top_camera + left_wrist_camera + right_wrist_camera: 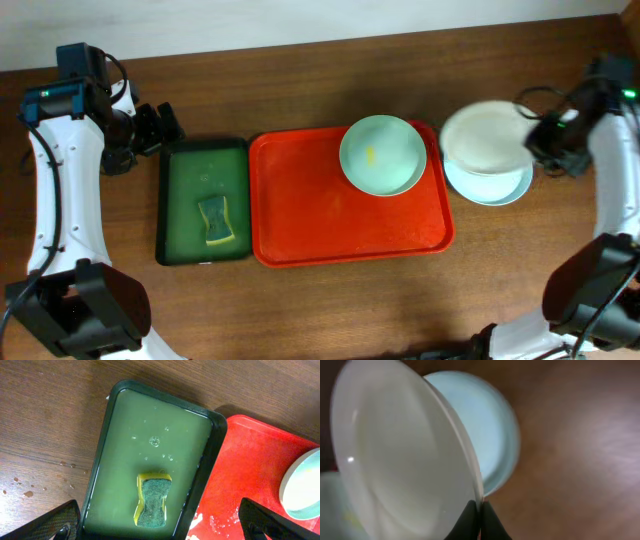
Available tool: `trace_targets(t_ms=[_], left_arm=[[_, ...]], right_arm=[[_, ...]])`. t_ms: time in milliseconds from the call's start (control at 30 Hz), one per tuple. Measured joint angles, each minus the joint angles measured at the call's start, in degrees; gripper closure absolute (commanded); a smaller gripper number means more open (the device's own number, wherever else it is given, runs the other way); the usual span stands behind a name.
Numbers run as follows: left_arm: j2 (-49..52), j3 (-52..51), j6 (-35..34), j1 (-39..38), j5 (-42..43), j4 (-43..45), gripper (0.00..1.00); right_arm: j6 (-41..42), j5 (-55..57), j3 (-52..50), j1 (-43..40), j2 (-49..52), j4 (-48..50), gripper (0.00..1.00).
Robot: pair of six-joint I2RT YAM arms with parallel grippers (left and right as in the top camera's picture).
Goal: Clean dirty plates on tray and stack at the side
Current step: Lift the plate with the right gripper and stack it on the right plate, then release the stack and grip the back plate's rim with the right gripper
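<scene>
Stacking the white plate [485,135] onto the pale blue plate [492,188] is judged to be the step in hand.

Overhead view: the right gripper [538,140] is clenched on the right-hand rim of the white plate, which sits over the pale blue plate; that plate lies on the table [330,310] just right of the red tray [320,225]; one mint plate [382,155], with a yellow smear at its centre, sits in the tray's far right corner, apparently uncleaned; the left gripper [160,125] stands released beside the far end of the green tray [175,200], where the sponge [215,220] lies in murky liquid.

Left wrist view: both fingers are spread wide at the lower corners with nothing between them; the sponge lies below; wet smears mark the red tray's edge.

Right wrist view: the fingers pinch the white plate's rim at one narrow point; the plate sits at an angle to the pale blue plate behind it; contact between them cannot be judged.

Recommendation: level the plate before lowering; centre it over the one beneath, since the overhead view shows it offset toward the far side; release only once it rests, as a one-point pinch on a glossy, possibly wet rim may slip or swing.
</scene>
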Motion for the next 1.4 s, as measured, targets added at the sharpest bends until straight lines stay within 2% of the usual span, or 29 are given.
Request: trace_targets(t_ms=[67,133,400,433,467,533,567,600,800,1067,1167,1300,1400], left_arm=[[-0.02,0.0,0.0,0.0,0.0,0.02,0.01],[-0.02,0.0,0.0,0.0,0.0,0.02,0.01],[-0.02,0.0,0.0,0.0,0.0,0.02,0.01],[-0.02,0.0,0.0,0.0,0.0,0.0,0.01],[-0.02,0.0,0.0,0.0,0.0,0.0,0.01],[-0.02,0.0,0.0,0.0,0.0,0.0,0.01],[-0.02,0.0,0.0,0.0,0.0,0.0,0.01],[-0.02,0.0,0.0,0.0,0.0,0.0,0.01],[-0.02,0.0,0.0,0.0,0.0,0.0,0.01],[0.0,0.0,0.0,0.0,0.0,0.0,0.01],[-0.02,0.0,0.0,0.0,0.0,0.0,0.01],[-0.02,0.0,0.0,0.0,0.0,0.02,0.01],[-0.02,0.0,0.0,0.0,0.0,0.0,0.01]], right_arm=[[-0.33,1.79,-0.09,-5.22,0.0,-0.13,0.96],[-0.44,2.45,-0.79,-6.32,-0.04,0.2,0.96],[-1.11,1.11,-13.25,-4.55,-0.11,11.04,0.95],[-1.09,0.81,-13.6,-4.02,-0.11,11.56,0.89],[-1.11,0.17,-13.73,-3.04,-0.11,12.17,0.76],[-1.31,-0.39,-13.73,-1.2,-0.11,12.7,0.4],[-1.4,-0.52,-13.73,-0.57,-0.11,12.81,0.34],[-1.27,-0.7,-13.75,0.09,-0.11,12.72,0.32],[-5.29,-1.33,-13.84,4.96,-0.11,11.06,0.39],[-6.21,-1.42,-14.05,24.46,0.0,16.72,0.41],[-5.64,-1.51,-14.16,26.82,1.77,18.16,0.47],[-4.92,-1.51,-15.65,27.28,5.05,21.57,0.68],[-4.7,-1.53,-16.37,27.28,6.6,22.88,0.69]])
